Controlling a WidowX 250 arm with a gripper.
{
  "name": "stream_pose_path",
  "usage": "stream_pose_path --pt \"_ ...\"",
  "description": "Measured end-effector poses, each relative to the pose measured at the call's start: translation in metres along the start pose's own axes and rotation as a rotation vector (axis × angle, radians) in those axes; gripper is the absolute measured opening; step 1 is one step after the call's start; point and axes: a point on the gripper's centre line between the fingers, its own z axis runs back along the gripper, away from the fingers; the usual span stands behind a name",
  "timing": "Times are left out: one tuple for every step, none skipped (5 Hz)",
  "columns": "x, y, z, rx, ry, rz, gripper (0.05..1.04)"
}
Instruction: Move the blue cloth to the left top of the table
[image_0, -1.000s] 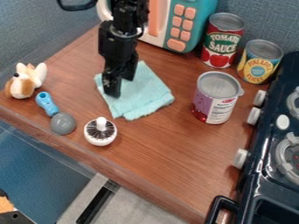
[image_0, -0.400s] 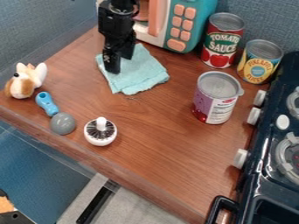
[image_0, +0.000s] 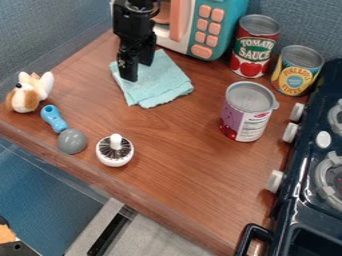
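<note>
Blue cloth (image_0: 160, 82) lay on table (image_0: 170, 185), under claw (image_0: 137, 71) & spreading out to its R in view. Claw was apart, not clamped on cloth. Toy microwave (image_0: 219, 37) stood near, behind claw & to R. Toy dog (image_0: 30, 92) was well apart, to L & a bit fwd of claw; blue-handled gray utensil (image_0: 55, 119) lay fwd-L, round white brush (image_0: 115, 151) straight fwd. Purple-labeled can (image_0: 240, 117) stood upright fwd-R, red can (image_0: 252, 52) R & a bit back, yellow can (image_0: 295, 72) further R. Toy stove (image_0: 304, 192) sat farthest, fwd-R.
</note>
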Motion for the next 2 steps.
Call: stream_pose_path --pt "0.0057 -0.001 0.0384 -0.067 -0.021 0.002 0.999" --pt "0.0054 -0.0012 0.0386 -0.074 -0.02 0.001 0.999"
